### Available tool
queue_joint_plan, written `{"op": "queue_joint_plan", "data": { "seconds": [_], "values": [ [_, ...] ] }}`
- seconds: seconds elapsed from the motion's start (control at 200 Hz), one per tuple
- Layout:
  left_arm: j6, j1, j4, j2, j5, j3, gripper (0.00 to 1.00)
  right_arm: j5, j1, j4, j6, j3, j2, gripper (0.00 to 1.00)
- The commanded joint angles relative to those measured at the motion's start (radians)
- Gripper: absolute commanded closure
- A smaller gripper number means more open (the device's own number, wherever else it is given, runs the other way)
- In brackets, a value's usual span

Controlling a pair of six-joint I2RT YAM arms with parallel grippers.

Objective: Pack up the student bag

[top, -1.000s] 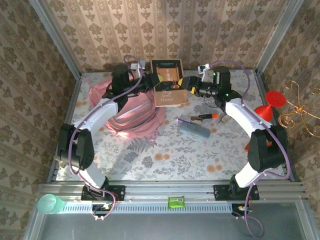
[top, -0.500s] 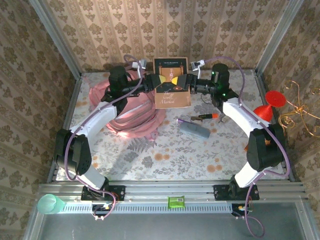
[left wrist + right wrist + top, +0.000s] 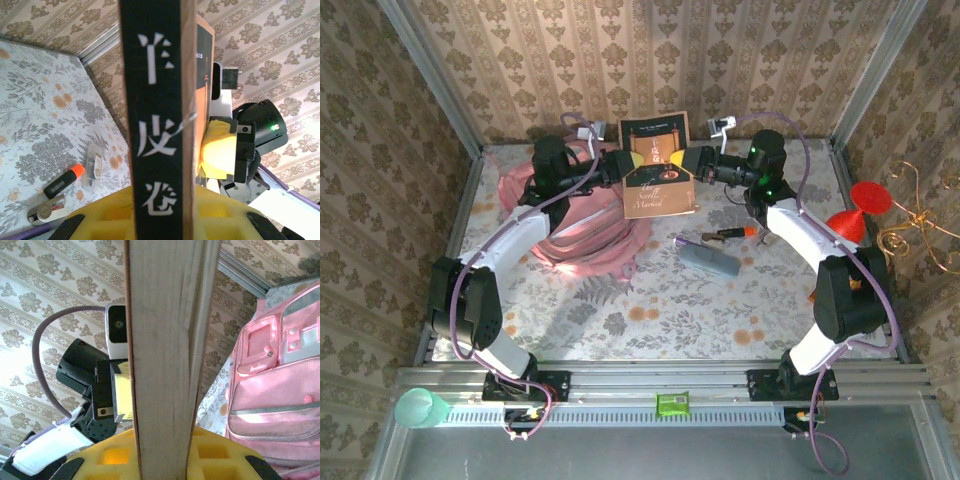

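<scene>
Pink fabric, the soft student bag (image 3: 582,232) lies far left on the worktop (image 3: 660,310), with nothing visibly packed. My left tool (image 3: 628,165) and right tool (image 3: 688,162) each pinch an edge of the brown-and-black paperback book (image 3: 658,180), raised beside it. The grey cylindrical pouch (image 3: 709,260) and orange marker (image 3: 730,234) lie unpacked.

The pink student bag (image 3: 600,235) lies slumped at the far left.

Your left tool (image 3: 636,160) and right tool (image 3: 680,160) face each other, both arms stretched forward, each tool clamped on an edge of the book (image 3: 658,195) between them.
</scene>
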Motion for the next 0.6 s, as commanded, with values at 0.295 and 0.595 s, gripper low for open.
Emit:
{"op": "queue_joint_plan", "data": {
  "seconds": [0.295,0.595],
  "values": [
    [0.752,-0.001,-0.91,-0.111,-0.743,0.025,0.35,0.214,-0.036,-0.526,-0.315,0.022,-0.138,1.0],
    [0.961,-0.058,-1.054,0.031,-1.015,0.035,0.21,0.269,-0.037,-0.601,-0.388,-0.015,-0.135,1.0]
  ]
}}
